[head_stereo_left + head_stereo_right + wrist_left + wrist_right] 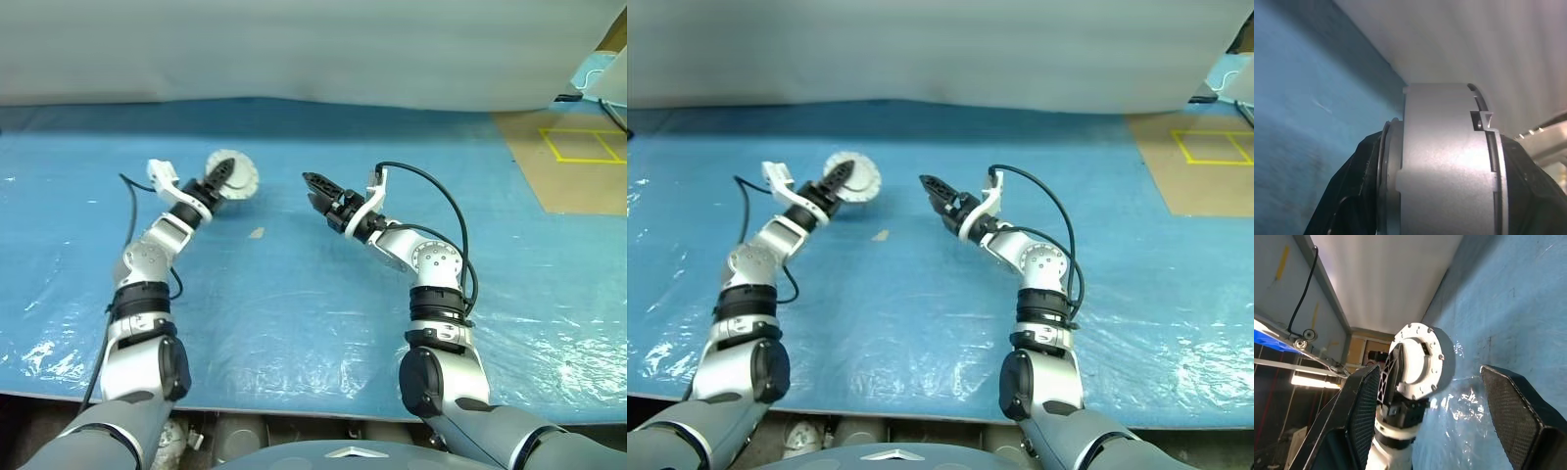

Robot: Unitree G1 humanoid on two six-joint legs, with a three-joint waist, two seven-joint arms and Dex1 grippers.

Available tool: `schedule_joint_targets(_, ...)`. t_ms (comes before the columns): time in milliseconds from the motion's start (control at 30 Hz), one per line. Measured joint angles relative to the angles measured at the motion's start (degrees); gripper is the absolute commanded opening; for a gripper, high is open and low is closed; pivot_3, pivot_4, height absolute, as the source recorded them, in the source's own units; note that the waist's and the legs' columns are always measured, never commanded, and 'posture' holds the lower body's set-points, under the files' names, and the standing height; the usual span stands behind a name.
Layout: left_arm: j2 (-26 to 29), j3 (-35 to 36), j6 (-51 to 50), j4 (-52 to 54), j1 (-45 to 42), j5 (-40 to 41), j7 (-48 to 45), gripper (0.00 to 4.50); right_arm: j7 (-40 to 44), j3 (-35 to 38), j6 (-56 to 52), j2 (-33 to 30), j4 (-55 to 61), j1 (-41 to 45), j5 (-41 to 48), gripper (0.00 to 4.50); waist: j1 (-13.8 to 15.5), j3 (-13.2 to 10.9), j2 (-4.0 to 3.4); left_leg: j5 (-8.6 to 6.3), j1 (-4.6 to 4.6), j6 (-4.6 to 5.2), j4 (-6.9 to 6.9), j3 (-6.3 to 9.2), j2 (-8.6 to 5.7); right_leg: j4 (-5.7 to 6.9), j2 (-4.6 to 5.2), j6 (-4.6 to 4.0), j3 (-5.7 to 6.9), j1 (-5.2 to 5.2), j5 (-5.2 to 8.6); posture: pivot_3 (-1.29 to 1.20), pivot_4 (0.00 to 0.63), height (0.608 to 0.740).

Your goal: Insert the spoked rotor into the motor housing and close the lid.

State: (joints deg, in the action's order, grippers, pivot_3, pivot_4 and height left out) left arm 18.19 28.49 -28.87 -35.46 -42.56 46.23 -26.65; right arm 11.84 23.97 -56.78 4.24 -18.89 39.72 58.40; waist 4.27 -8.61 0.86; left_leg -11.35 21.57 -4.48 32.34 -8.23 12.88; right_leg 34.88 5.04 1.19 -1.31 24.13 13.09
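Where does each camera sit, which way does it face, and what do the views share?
Head eye views: on the head, facing forward and down over the blue plastic-covered table; both arms, left gripper and right gripper show.
Left wrist view: along its black fingers, at the round silver-grey motor housing gripped between them.
Right wrist view: along its open black fingers, toward the left gripper.
Shared: all views show the motor housing.
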Motion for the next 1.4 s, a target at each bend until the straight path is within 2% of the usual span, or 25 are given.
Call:
schedule_joint_targets(100,4.7,1.9,7.3,-6.2,-3.4,-3.5,1.4,2.97,-0.1,-0.1,0.2,-0.2,-0.2,0.0,-0.3,3.4,0.0,0.0,0.0,0.01,0.02,0.02,-0.03,0.01,-0.01,-0.06,-0.01,0.0,0.02,0.0,0.0,0.0,0.15,0.74)
schedule_joint_targets(267,9.4,2.7,17.6,-18.1,-6.4,-9.1,2.4,2.97,-0.1,-0.8,0.2,-0.4,-0.4,0.0,-1.2,3.4,0.7,0.0,0.01,0.04,0.11,0.07,0.0,0.04,-0.02,-0.09,0.0,0.01,0.1,0.0,0.0,0.0,0.15,0.74)
schedule_joint_targets(400,10.8,2.6,23.3,-28.4,-8.5,-13.1,3.2,2.97,0.1,-1.3,0.2,-0.6,-0.4,0.0,-2.0,3.4,1.3,-0.1,0.14,0.02,0.18,0.03,-0.01,0.17,0.0,-0.06,0.01,0.0,0.26,0.0,0.0,0.0,0.15,0.74)
schedule_joint_targets(567,11.0,1.0,27.7,-35.5,-10.6,-18.2,4.7,2.97,0.4,-2.6,0.3,-0.5,-0.5,0.2,-2.6,3.4,1.5,-0.1,0.21,0.0,0.38,0.0,0.25,0.4,0.0,0.03,0.07,0.0,0.47,-0.01,0.0,0.0,0.15,0.74)
schedule_joint_targets(700,10.9,1.1,29.0,-37.1,-11.3,-19.1,4.7,2.97,0.4,-2.8,0.3,-0.6,-0.5,0.2,-3.3,3.4,1.5,-0.1,0.21,0.0,0.4,-0.01,0.38,0.46,0.01,0.18,0.09,-0.01,0.49,-0.01,0.0,0.0,0.15,0.74)
schedule_joint_targets(800,11.0,1.7,29.7,-37.4,-11.3,-19.4,4.9,3.5,0.3,-2.8,0.3,-0.6,-0.5,0.1,-3.9,3.44,1.4,-0.1,0.21,0.0,0.38,-0.01,0.44,0.47,0.01,0.28,0.1,-0.01,0.49,-0.01,0.0,0.0,0.15,0.74)
schedule_joint_targets(900,12.0,2.4,30.0,-37.6,-11.0,-19.7,5.5,4.48,0.3,-2.7,0.5,-0.5,-0.5,0.1,-4.2,3.44,1.2,-0.1,0.21,0.0,0.33,-0.01,0.47,0.47,0.01,0.39,0.1,-0.02,0.47,0.0,0.01,0.0,0.15,0.74)
schedule_joint_targets(1100,18.3,2.6,30.9,-38.5,-7.1,-22.4,10.0,4.48,0.3,-2.8,1.3,-0.4,-0.5,0.1,-4.6,3.44,1.2,-0.1,0.2,-0.01,0.27,-0.02,0.47,0.47,0.01,0.42,0.11,-0.02,0.45,-0.01,0.01,0.0,0.15,0.74)
schedule_joint_targets(1400,27.9,6.1,30.9,-38.7,-4.9,-21.9,9.5,4.48,1.2,-3.9,1.8,0.0,-0.6,0.1,-5.6,3.44,1.2,-0.1,0.2,-0.01,0.25,-0.03,0.54,0.49,0.01,0.5,0.13,-0.03,0.48,-0.01,0.01,0.0,0.15,0.74)
